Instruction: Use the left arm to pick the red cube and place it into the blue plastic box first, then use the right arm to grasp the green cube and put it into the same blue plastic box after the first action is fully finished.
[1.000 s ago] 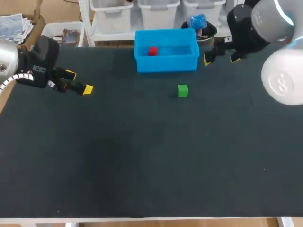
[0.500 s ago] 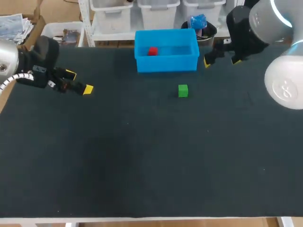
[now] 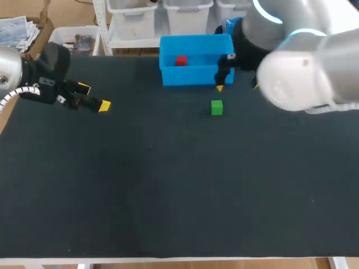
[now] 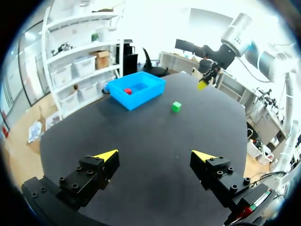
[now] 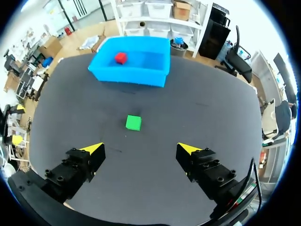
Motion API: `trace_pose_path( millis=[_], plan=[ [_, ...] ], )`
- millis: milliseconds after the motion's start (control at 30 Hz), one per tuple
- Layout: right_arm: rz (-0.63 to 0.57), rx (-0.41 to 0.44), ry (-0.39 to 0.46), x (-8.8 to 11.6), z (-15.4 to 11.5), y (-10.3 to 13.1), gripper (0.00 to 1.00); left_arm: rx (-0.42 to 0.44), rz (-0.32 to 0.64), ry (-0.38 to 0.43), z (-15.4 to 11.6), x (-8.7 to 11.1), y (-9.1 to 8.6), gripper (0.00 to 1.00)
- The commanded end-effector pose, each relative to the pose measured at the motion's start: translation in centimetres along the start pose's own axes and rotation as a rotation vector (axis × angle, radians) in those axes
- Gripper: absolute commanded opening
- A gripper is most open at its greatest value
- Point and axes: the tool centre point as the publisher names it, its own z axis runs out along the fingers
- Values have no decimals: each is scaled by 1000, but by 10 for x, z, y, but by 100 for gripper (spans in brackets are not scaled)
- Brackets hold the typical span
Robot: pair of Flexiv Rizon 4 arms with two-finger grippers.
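The red cube (image 3: 180, 60) lies inside the blue plastic box (image 3: 196, 76) at the table's far edge, in its left half. On the black mat just in front of the box sits the green cube (image 3: 217, 107). My right gripper (image 3: 237, 86) hangs open over the box's right front corner. In the right wrist view the green cube (image 5: 133, 123) lies ahead of the open right gripper (image 5: 140, 148), with the box (image 5: 129, 75) and red cube (image 5: 120, 57) beyond. My left gripper (image 3: 93, 97) stands open and empty at the far left. From the left gripper (image 4: 155, 155), the box (image 4: 136, 89) and green cube (image 4: 176, 107) are far ahead.
The black mat (image 3: 168, 185) covers the whole table. Its white front edge (image 3: 179, 260) runs along the near side. Nothing else stands on it.
My right arm has swung left, from beside the box's right end to its right front corner, near the green cube. The left arm and both cubes have stayed put.
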Motion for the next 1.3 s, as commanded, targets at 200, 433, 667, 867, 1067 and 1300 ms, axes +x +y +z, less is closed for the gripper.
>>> trace_pose_path(
  millis=[200,433,667,867,1067,1300],
  plan=[
    [3,28,115,-12,34,19,100,5,4,-12,-1,3,1,100],
    [9,40,115,-15,35,20,100,5,4,-12,-1,3,1,100],
    [18,50,116,-15,38,17,100,5,4,-12,-1,3,1,100],
    [20,62,127,-15,50,16,100,5,4,-12,-1,3,1,100],
    [26,62,147,-12,70,15,100,5,4,-12,-1,3,1,100],
    [30,64,162,-10,90,10,100,5,4,-12,-1,3,1,100]
  ],
)
